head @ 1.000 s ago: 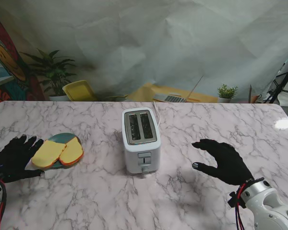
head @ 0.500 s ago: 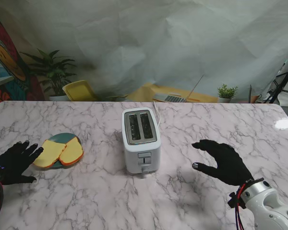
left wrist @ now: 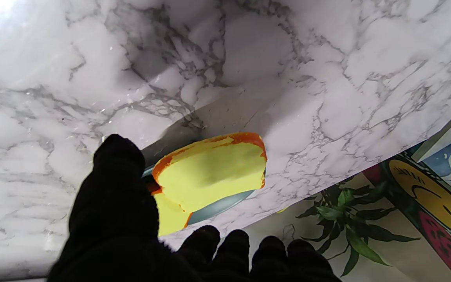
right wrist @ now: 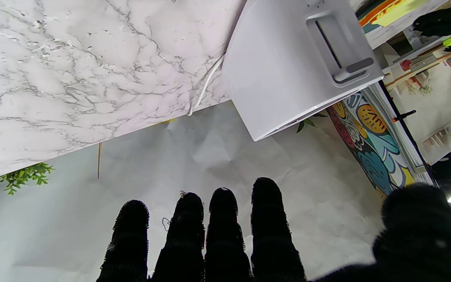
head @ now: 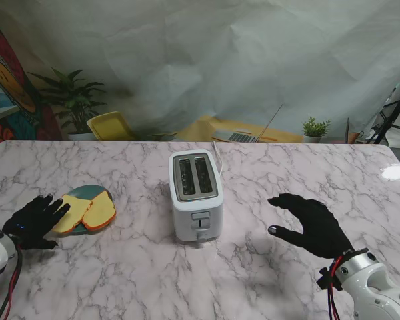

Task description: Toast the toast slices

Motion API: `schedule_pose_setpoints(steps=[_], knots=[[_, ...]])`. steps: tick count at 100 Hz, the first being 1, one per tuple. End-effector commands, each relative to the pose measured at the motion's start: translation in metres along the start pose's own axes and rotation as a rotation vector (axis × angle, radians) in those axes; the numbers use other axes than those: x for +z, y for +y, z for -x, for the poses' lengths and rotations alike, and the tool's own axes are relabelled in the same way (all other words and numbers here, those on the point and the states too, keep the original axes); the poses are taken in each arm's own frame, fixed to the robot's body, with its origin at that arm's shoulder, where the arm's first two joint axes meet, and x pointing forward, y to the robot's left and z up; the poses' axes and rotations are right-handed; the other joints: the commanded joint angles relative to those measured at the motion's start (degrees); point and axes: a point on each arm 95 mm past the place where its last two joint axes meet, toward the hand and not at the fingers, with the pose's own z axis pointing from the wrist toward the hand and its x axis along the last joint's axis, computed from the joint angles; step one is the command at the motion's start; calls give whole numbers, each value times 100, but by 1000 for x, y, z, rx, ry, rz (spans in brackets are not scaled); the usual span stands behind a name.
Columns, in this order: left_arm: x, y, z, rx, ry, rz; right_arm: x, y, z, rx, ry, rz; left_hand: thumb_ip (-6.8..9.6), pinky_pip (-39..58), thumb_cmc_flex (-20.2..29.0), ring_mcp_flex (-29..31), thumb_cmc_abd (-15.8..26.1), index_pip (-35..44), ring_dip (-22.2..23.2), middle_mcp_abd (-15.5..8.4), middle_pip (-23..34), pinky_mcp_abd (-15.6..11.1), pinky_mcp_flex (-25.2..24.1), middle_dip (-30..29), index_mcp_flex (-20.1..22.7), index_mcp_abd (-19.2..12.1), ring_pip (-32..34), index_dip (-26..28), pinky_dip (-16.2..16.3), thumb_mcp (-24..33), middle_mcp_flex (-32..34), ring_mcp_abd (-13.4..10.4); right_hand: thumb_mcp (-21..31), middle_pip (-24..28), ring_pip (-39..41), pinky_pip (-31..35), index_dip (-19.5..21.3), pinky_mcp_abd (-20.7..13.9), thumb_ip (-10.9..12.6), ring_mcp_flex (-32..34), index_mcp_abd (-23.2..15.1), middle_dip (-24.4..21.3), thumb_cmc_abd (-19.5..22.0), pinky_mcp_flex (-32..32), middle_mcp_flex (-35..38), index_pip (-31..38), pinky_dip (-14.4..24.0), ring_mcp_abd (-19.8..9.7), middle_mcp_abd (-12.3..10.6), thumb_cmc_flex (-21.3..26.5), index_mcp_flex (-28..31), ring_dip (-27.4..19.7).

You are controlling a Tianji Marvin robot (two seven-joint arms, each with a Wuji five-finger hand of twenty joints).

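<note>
So the left hand (head: 33,221) at the stand view's lower left has its fingers (left wrist: 116,164) spread and empty beside the slices (head: 85,212) on the plate (head: 87,193). The right hand (head: 313,223) hovers empty, fingers apart. The toaster (head: 195,195), centre frame, looks empty; no slice is loaded yet.

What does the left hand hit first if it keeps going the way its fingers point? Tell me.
Most likely the near toast slice on the plate: the left hand points right at it, fingertips about at its edge. Whether they touch already is unclear.
</note>
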Motion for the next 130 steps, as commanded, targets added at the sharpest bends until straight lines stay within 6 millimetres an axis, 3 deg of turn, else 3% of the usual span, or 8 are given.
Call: schedule_pose_setpoints(steps=[1,63,100,130], knots=[[3,1,2,26,1,36,-2,-1,0,4,-7,-2,145,-248,174,-156,-47,-131,-60,177,-146,-182,-3,-90,-152,242,-159,-97,-170,66,-298,86,10,6,-40,-76,86,-50,128,30,89,-7,-107,-13,-19,-132,86,-24,0,59,53,-41],[18,19,7,63,21,93,-1,-2,1,6,-12,-10,157,-236,349,-154,-24,-131,-62,170,-146,-196,-1,-90,-153,202,-157,-98,-205,67,-297,72,-2,5,-39,-77,86,-48,129,27,95,-6,-99,-14,-30,-137,89,-31,-6,64,55,-40],[30,22,8,69,40,125,-1,-3,1,7,-10,-10,134,-231,479,-144,-52,-75,-61,22,-145,-272,12,-89,-148,109,-156,-34,-204,60,-287,-16,-16,15,-37,-74,88,-33,129,34,104,-3,-75,-14,-8,-135,95,-33,-17,59,69,-38],[37,24,7,82,70,150,-1,-3,2,8,-10,-2,60,-172,1287,-108,-192,12,8,-122,-144,-403,49,-87,-141,17,-113,96,-134,57,-277,-143,-31,16,-34,-53,87,-13,130,51,102,-3,-40,-1,23,-135,109,-36,-17,50,79,-37]])
